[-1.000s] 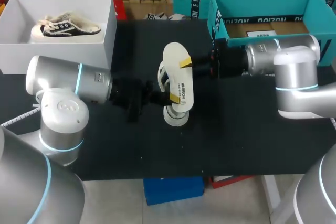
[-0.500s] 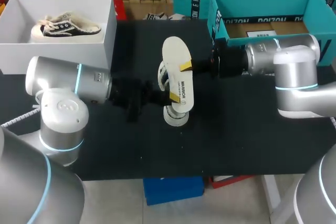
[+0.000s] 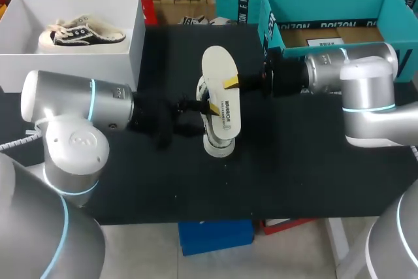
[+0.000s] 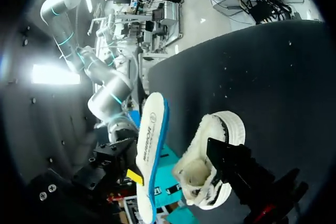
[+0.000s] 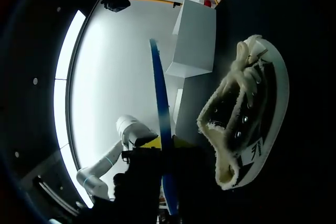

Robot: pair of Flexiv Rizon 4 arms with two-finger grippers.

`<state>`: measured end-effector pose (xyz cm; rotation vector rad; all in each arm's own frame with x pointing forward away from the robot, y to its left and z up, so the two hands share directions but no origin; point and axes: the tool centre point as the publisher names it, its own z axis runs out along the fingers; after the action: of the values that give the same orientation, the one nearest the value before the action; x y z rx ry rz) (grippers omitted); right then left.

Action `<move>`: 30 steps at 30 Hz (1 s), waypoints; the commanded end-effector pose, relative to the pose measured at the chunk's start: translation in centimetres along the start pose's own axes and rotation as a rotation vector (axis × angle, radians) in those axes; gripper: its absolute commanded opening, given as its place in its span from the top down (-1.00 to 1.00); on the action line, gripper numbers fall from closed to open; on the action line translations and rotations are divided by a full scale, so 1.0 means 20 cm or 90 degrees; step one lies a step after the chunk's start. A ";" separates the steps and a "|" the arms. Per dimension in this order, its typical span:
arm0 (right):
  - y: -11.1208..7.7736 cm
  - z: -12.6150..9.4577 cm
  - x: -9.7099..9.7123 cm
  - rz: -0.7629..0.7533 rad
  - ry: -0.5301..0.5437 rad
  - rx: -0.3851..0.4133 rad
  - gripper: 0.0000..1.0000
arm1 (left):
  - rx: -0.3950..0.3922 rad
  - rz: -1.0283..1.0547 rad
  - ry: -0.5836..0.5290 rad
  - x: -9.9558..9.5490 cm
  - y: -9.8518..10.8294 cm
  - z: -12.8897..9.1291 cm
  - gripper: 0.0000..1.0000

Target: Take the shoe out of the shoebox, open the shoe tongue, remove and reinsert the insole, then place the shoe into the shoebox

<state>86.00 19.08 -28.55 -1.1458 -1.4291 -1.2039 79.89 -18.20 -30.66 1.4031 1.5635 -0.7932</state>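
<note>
The right claw (image 3: pixel 230 82) (image 5: pixel 167 142) is clamped on the white insole (image 3: pixel 219 70) (image 5: pixel 159 103), with a yellow tip pressed to each face near its middle. The insole is out of the shoe (image 3: pixel 219 145) (image 5: pixel 252 108) and held on edge just beside it, white top towards the left arm. The left claw (image 3: pixel 208 107) sits at the shoe's fleecy opening; its jaws are opening. The shoe stands upright on its sole near the middle of the black table (image 3: pixel 294 174). At the far left corner a white box (image 3: pixel 134 44) holds another shoe (image 3: pixel 81 34). A teal box (image 3: pixel 326 4) stands far right.
</note>
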 end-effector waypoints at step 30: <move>0.00 0.00 0.00 0.000 -0.001 0.001 1.00 | 0.065 0.035 0.468 -0.48 0.11 -0.36 -1.00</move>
<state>86.01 19.09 -28.56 -1.1458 -1.4289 -1.2038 80.05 -14.79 -18.93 1.8076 1.8807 -0.5136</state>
